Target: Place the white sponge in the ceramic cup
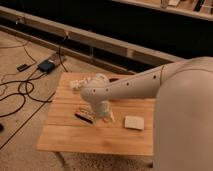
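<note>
- Plainly, the white sponge (pixel 133 122) lies flat on the wooden table (pixel 75 142), on its right half, toward the front edge.
- It is a small cream-white block, roughly rectangular, with soft rounded corners and a plain top without any marking.
- Its long side runs about level with the table's front edge, and it is pale against the warmer brown of the wood.
- Bare wood shows all round the sponge; it touches neither the gripper nor any other thing on the table.
- The gripper (pixel 105 119) hangs low over the middle of the table, pointing down, just to the left of the sponge and apart from it.
- Its fingers stand spread apart, and the sponge is not between them.
- The robot's pale arm (pixel 135 86) reaches in from the right and crosses the back of the table before it bends down to the gripper.
- A black-and-red bar (pixel 83 115) lies just left of the gripper.
- A longer whitish package (pixel 79 83) lies near the back left corner, well apart from the sponge.
</note>
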